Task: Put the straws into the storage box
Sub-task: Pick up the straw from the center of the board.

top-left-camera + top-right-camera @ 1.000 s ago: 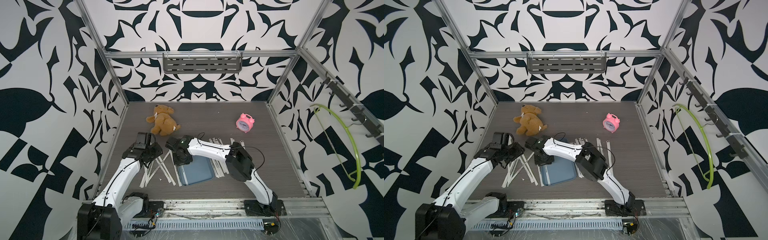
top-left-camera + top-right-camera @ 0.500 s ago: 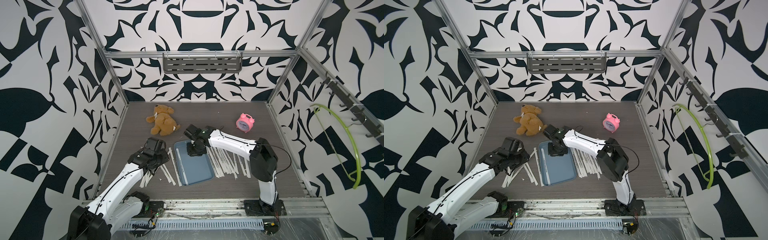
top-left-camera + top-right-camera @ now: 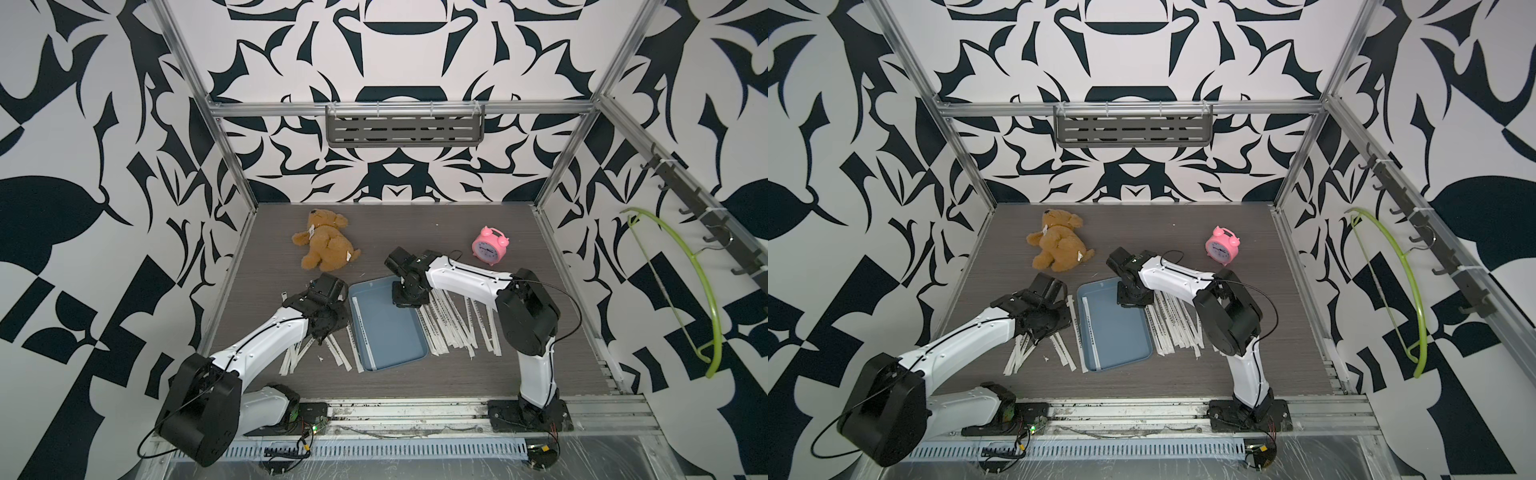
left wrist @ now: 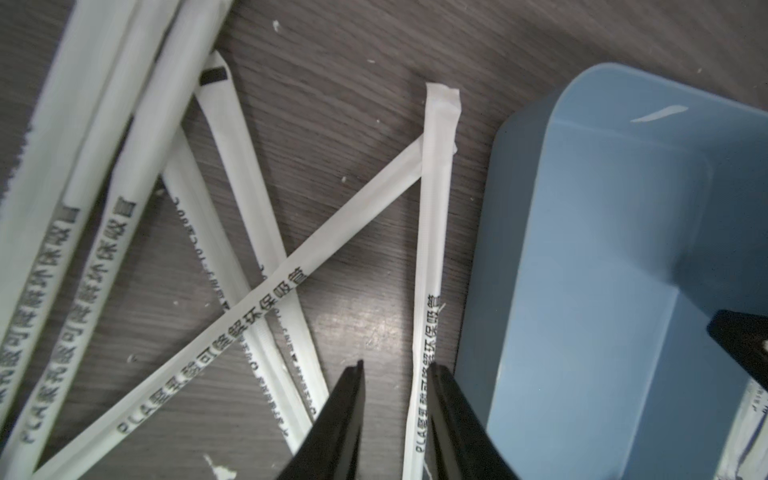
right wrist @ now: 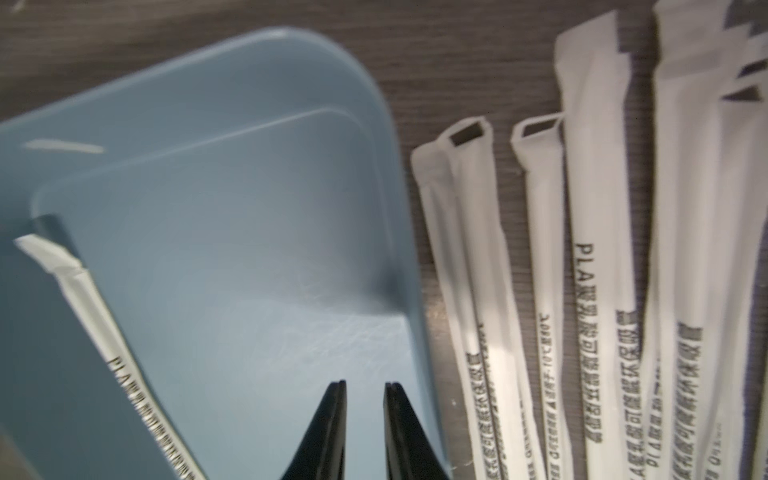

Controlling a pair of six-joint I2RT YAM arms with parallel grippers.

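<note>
Barely begun: 1 straw [image 3: 363, 332] is lying in the storage box [image 3: 399, 332], along its left wall.
The rest are lying on the table [image 3: 457, 386]: a row [image 3: 453, 328] right of the box, a scatter [image 3: 292, 358] lower left. The left gripper [image 4: 395, 370] is hovering, jaws slightly parted, over a loose straw [image 4: 428, 249] beside the box. The right gripper [image 5: 365, 388] is hovering over the box, parted and empty.

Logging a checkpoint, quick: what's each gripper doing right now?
Left gripper: open, a straw lying between its jaws, not clamped.
Right gripper: narrowly open, empty, above the storage box.
</note>
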